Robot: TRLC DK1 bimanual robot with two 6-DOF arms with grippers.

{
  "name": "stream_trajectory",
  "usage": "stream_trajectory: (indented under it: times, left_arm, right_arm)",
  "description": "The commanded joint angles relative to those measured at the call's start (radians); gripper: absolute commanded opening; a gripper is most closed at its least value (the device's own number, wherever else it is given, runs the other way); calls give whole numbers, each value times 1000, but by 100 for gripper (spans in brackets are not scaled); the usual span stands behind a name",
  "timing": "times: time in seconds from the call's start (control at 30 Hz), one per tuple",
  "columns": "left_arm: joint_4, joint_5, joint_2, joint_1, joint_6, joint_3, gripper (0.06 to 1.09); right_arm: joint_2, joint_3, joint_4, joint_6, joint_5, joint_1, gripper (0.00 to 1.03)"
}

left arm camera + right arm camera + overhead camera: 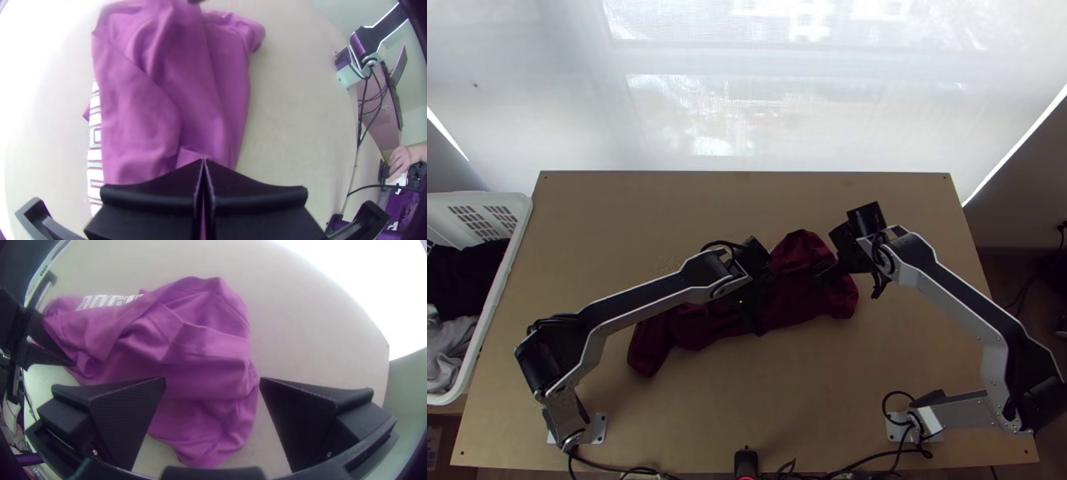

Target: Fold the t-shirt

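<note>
"Lying where, that shirt (803,308)?"

"Around the middle of the table (907,344), bunched in loose folds, white print (109,301) along its far side."

"And your grippers?"

"My left gripper (761,293) is clenched, tips down at the shirt; whether they pinch cloth, I can't tell. My right gripper (845,274) is released, its fingers well apart over the shirt's right end."

"What's on your left?"

"A basket (510,276) with clothes (463,264) inside"
</note>
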Motion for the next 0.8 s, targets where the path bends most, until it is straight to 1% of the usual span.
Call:
stream_trajectory:
  times: [0.0, 0.17, 0.27, 0.4, 0.5, 0.53, 0.6, 0.63, 0.67, 0.73, 0.77]
  left_arm:
    - [-73, 4, -77, 59, -21, 119, 9]
    - [-153, 2, -123, 120, -24, 253, 9]
    - [-192, 4, -135, 143, -24, 280, 9]
    - [-192, 4, -136, 129, -27, 205, 9]
    - [-124, 2, -133, 91, -34, 116, 9]
    - [-103, 2, -129, 79, -34, 92, 12]
    - [-70, 2, -115, 53, -44, 55, 28]
    - [-55, 2, -109, 42, -47, 38, 33]
    - [-44, 2, -100, 34, -50, 26, 35]
    - [-32, 2, -80, 28, -61, 6, 44]
    - [-23, 2, -70, 27, -61, -6, 44]
  right_arm:
    - [-10, 11, 1, 0, 1, -2, 98]
    - [-24, 28, 0, 0, 1, -2, 98]
    - [-35, 27, 0, -2, 1, -3, 98]
    - [-53, 1, 0, 1, 1, -3, 98]
    - [-68, -21, 0, 0, 1, -2, 98]
    - [-73, -25, 0, 0, 1, -3, 98]
    - [-82, -31, 0, -3, 1, -6, 98]
    - [-87, -33, -2, -5, 1, -13, 98]
    - [-88, -33, -5, -6, 1, -17, 98]
    - [-88, -33, -8, -9, 1, -22, 98]
    - [-88, -33, -8, -11, 1, -22, 98]
